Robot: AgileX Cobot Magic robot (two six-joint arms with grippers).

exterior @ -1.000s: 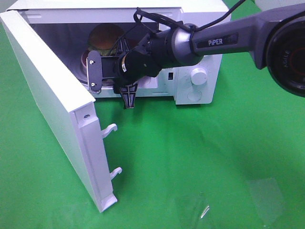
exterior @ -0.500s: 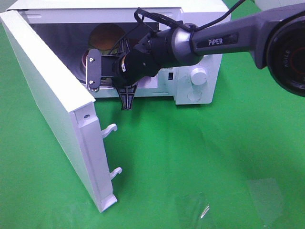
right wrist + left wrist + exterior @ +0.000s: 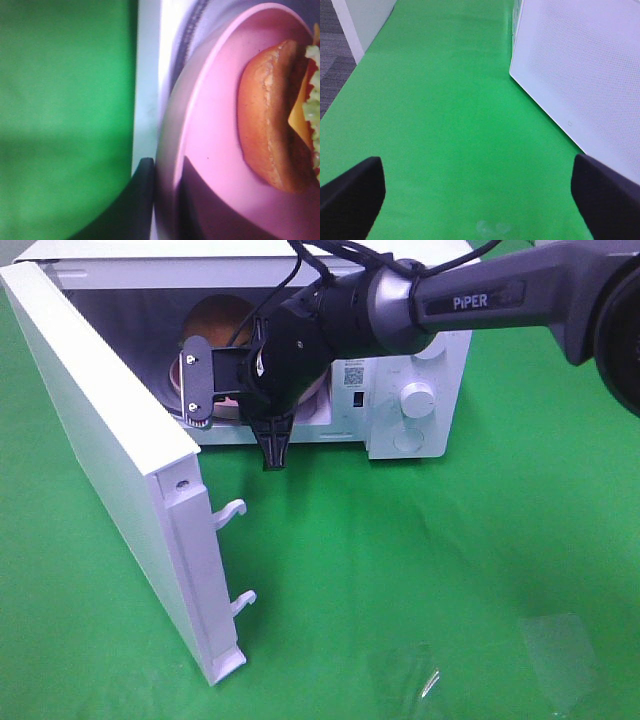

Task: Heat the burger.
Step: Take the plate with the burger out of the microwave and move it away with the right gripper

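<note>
Nearest the camera in the high view, the green tabletop (image 3: pixel 430 570) is bare of task items; the microwave door (image 3: pixel 110 460) is swung wide open toward the front-left, its two latch hooks seen on the free edge.

L gripper (image 3: pixel 480 200) is not seen in the high view. In its wrist view its fingers (image 3: pixel 350 195) are spread wide over green cloth w/ nothing between them, the door's outer face just beside. It is well apart from the burger.

Next back, the R gripper (image 3: pixel 272 445) is reached across to the microwave (image 3: pixel 400 390) mouth, wrist rolled so one finger points down in front of the sill. In the R wrist view the fingers (image 3: pixel 135 205) are closed thin on the rim of the pink plate (image 3: pixel 210 150), the dark finger pressed against the plate edge at the cavity threshold.

Farthest, the burger (image 3: pixel 215 320) is sat on that plate inside the cavity, partly hidden by the wrist. From the R fingers it lies deeper in, off to the side of the reach line; bun is round, so no long axis matters, only the plate rim facing out.

Judgement: R arm is far nearer and has the plate. Whether the plate is fully seated inside can't be told. Door is left to be shut, prob. by L arm, which is beside it.
</note>
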